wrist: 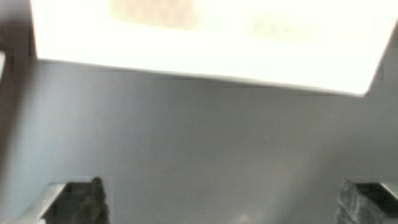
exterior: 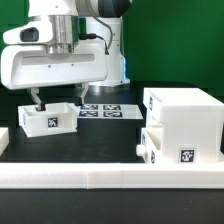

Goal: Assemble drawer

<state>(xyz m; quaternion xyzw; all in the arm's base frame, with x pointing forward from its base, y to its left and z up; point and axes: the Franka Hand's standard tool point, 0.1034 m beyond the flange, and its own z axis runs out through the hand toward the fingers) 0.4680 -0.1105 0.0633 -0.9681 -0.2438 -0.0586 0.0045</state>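
Note:
A shallow white tray with a square tag on its front sits on the dark table at the exterior view's left. My gripper hangs just above and behind it, open wide and empty. In the wrist view the gripper shows both dark fingertips at the frame's corners with only bare table between them. A blurred white part, likely the tray, lies beyond them. The tall white housing stands at the right. The second tray sits in its lower slot, sticking out partway.
The marker board lies flat on the table between the tray and the housing. A long white rail runs along the front edge. A white piece shows at the far left edge.

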